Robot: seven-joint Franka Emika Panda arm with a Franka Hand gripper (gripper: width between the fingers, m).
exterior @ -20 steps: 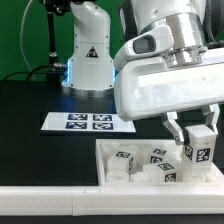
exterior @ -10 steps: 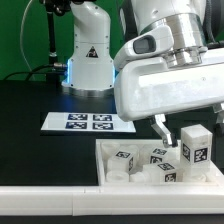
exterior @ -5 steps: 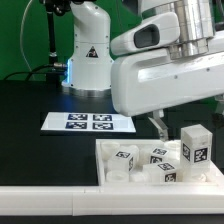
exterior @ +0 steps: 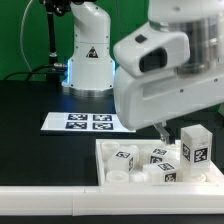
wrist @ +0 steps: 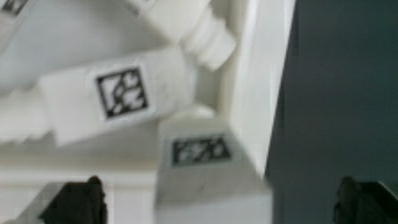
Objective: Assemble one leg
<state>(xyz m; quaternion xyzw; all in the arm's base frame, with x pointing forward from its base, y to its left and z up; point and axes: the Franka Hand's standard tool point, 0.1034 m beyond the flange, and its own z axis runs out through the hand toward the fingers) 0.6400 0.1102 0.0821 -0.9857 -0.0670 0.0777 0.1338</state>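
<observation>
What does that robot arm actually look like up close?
The arm is smooth, rounded, glossy white casing with a grey round cap. Its base carries a black triangle sticker and glows blue at the foot. The jaws end in dark fingertips.

Shows white on the leg [exterior: 193, 150], with a black-and-white square tag on its face. White again on the tray [exterior: 103, 160] and on the loose parts [exterior: 124, 157] in it, the blocks with differing black-and-white square patterns. White on the marker board [exterior: 88, 122], printed with four black tags. Black on the desk [exterior: 30, 115]. White on the arm's housing [exterior: 165, 75] and on the robot base [exterior: 88, 50], with a black triangle sign there and a blue glow low at its side. Green on the backdrop [exterior: 20, 40]. White on the long rail [exterior: 60, 202] at the near edge. Black on the fingertips [wrist: 75, 200] in the wrist view.
</observation>
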